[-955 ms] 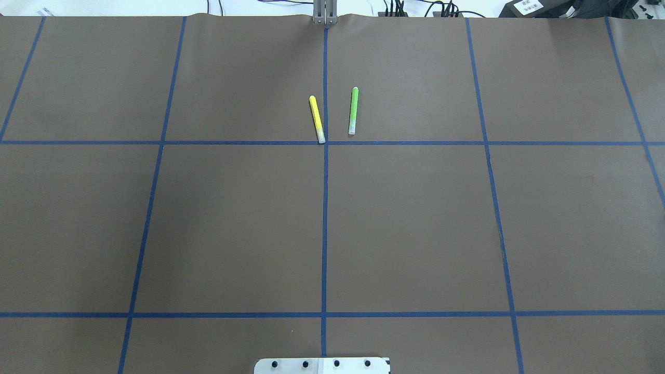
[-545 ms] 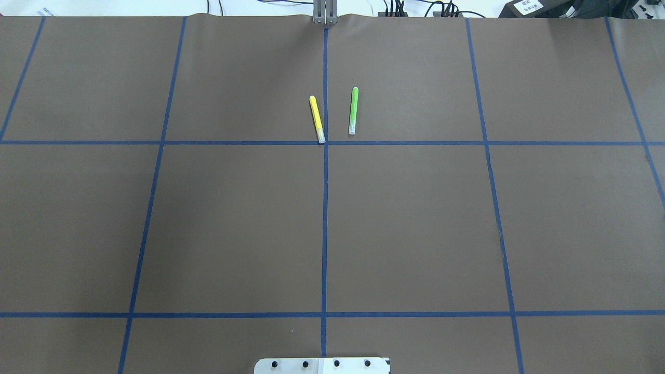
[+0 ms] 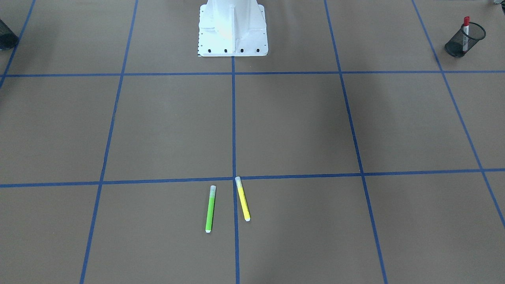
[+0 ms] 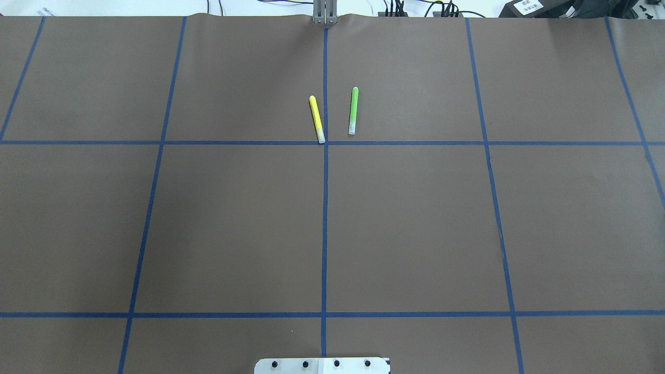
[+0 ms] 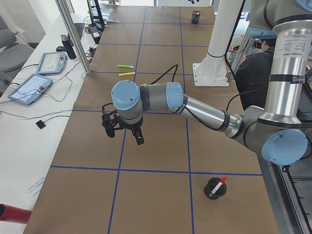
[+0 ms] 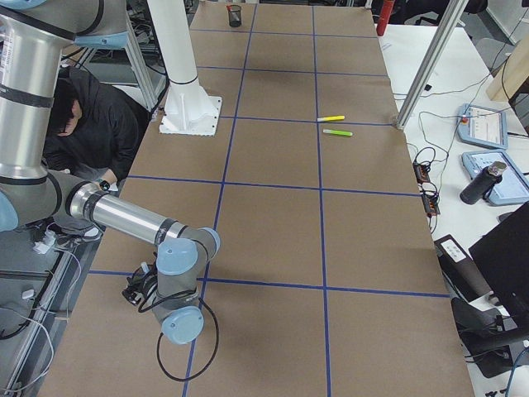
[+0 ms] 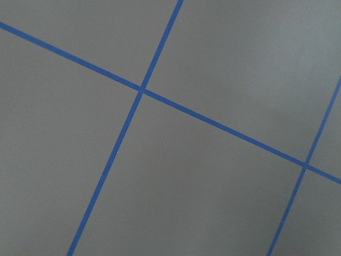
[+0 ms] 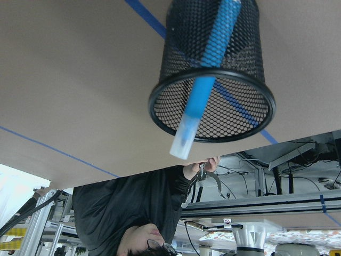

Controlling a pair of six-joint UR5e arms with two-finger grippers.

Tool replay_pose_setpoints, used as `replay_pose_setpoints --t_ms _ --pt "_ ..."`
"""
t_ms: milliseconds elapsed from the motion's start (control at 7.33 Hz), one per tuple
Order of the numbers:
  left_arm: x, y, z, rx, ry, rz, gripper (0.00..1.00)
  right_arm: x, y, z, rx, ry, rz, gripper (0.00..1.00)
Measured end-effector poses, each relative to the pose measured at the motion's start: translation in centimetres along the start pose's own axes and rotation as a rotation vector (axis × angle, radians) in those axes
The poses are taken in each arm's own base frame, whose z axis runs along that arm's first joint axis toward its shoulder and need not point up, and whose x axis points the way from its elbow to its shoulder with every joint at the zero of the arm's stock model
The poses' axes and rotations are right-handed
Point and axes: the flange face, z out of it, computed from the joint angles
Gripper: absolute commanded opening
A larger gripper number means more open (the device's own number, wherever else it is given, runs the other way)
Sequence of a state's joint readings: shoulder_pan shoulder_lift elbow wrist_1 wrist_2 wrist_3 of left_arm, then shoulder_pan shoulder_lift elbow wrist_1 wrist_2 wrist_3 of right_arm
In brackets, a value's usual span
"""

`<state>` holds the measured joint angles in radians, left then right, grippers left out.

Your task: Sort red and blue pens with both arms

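A slim white-barrelled pen with a red cap (image 3: 466,27) leans in a round black wire-mesh cup (image 3: 457,48) at the robot's left end of the table covered in matte brown paper (image 3: 296,126). The side camera at that end shows the same pen (image 5: 219,185) and cup (image 5: 212,191). The overhead view shows neither.

The blue-barrelled pen with a clear cap (image 8: 205,88) appears only to the right wrist camera. It slants inside a second black mesh cup (image 8: 178,45), with the cap poking past the rim. The front-facing view catches just an edge of that cup (image 3: 6,37), without the pen.

A smooth green marker (image 4: 353,110) and a yellow marker (image 4: 316,118) lie flat, near each other but apart, on either side of the centre strip of the blue tape grid (image 4: 324,218). They are well away from both cups.

The left arm's black gripper (image 5: 125,135) hangs above the paper and is seen only from the side, its fingers spread. Its wrist camera shows only bare paper and crossing tape. The right arm's gripper (image 6: 136,291) sits low beside the table edge, half hidden behind a light-blue joint cap, and its fingers cannot be judged as spread or closed.

A person in dark clothing (image 6: 83,116) bends near the robot's white pedestal (image 3: 232,31).
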<state>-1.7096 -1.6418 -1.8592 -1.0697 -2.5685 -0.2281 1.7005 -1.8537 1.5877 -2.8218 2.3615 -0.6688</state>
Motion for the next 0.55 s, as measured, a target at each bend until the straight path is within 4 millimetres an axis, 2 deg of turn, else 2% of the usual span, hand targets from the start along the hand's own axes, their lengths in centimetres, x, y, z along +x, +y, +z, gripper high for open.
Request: replay_pose_setpoints --t_ms 273,545 --pt "-0.6 -0.8 0.8 -0.008 -0.002 -0.008 1.0 -5.8 -2.1 -5.9 0.123 0.095 0.002 1.0" --pt "-0.4 -1.6 2.4 -0.022 -0.019 0.011 1.0 -13.4 -3.5 -12.7 0.311 0.18 -0.016 1.0"
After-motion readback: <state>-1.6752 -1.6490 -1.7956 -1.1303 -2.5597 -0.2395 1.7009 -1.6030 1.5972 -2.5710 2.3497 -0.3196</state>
